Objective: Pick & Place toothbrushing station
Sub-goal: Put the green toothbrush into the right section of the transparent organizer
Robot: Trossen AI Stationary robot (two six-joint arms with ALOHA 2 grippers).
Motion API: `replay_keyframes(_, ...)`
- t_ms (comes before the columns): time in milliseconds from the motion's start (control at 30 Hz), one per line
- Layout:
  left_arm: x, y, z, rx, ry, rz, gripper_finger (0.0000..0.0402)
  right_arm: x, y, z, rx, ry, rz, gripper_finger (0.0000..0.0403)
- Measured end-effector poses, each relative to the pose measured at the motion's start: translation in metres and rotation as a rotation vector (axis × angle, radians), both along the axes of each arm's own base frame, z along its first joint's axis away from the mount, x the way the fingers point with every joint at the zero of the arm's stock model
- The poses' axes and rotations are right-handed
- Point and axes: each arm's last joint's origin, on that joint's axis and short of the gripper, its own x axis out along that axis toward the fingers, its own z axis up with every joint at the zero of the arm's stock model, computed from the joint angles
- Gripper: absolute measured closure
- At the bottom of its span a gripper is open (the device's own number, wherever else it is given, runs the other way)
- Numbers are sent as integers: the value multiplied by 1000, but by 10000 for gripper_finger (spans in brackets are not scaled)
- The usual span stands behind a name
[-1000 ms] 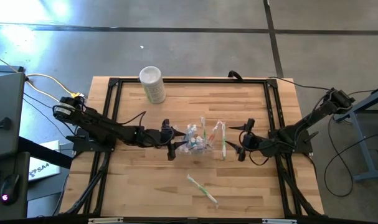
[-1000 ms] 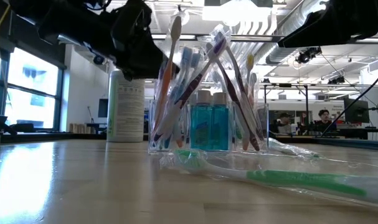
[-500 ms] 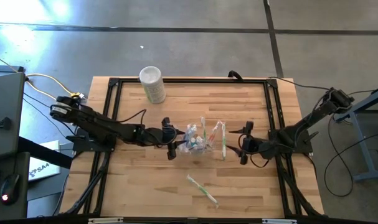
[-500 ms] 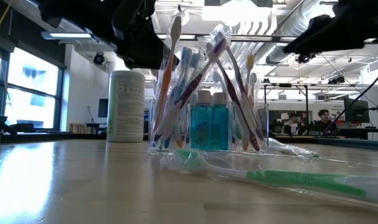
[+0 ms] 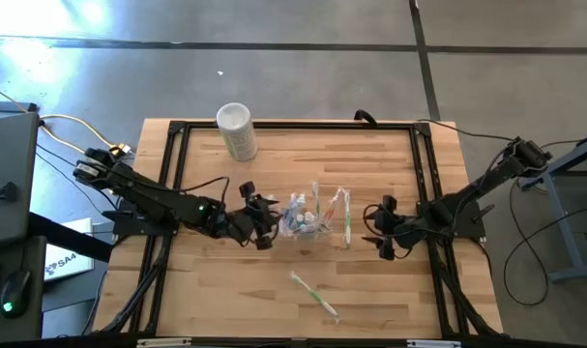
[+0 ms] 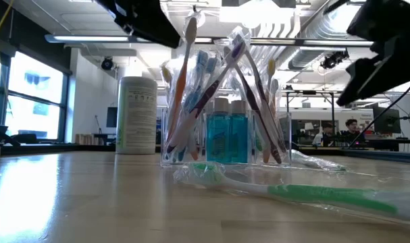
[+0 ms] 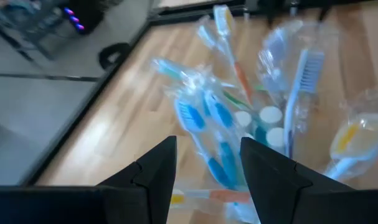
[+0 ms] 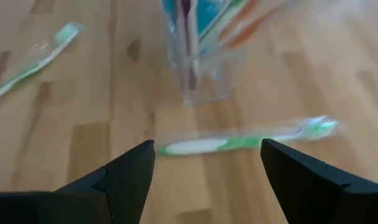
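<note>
While both tools gape empty, left tool (image 5: 265, 224) hangs beside the cup (image 5: 304, 224) of toothbrushes (image 6: 191, 88), right tool (image 5: 379, 235) opposite.

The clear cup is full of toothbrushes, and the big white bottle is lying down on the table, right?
Not quite. The clear cup is full of toothbrushes, but the white bottle stands upright, not lying down. The low view shows it.

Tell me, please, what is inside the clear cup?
The clear cup holds wrapped toothbrushes standing on end and teal tubes with white caps; its bottom is hidden behind them.
</note>
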Motion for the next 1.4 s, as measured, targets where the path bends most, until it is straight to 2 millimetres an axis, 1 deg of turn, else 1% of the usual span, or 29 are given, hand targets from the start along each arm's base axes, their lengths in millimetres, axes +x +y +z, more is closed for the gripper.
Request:
replay_keyframes(133, -2, -3, 7, 42, 4, 41, 229, 5, -8, -1, 117, 51, 17, 117)
replay_keyframes(300, -1, -2, 8, 45, 3, 48, 229, 11, -23, -2, 175, 77, -8, 117)
replay_keyframes(467, -4, -1, 4, 60, 52, 50, 229, 15, -37, -2, 180, 73, -91, 117)
replay_keyframes(633, -4, -1, 3, 44, 43, 58, 229, 21, -50, -4, 185, 59, -174, 117)
replay_keyframes(833, -4, -1, 2, 48, 56, 59, 229, 35, -60, -15, 149, 62, -271, 117)
replay_keyframes(933, -5, -1, 2, 48, 57, 59, 229, 44, -63, -22, 158, 55, -284, 117)
replay_keyframes(1033, -5, -1, 2, 44, 59, 53, 229, 49, -66, -28, 155, 73, -300, 117)
replay_keyframes(1267, -5, -1, 2, 44, 61, 51, 229, 49, -76, -31, 147, 86, -354, 117)
replay_keyframes(1400, -5, -1, 2, 43, 61, 51, 229, 47, -83, -33, 125, 94, -443, 117)
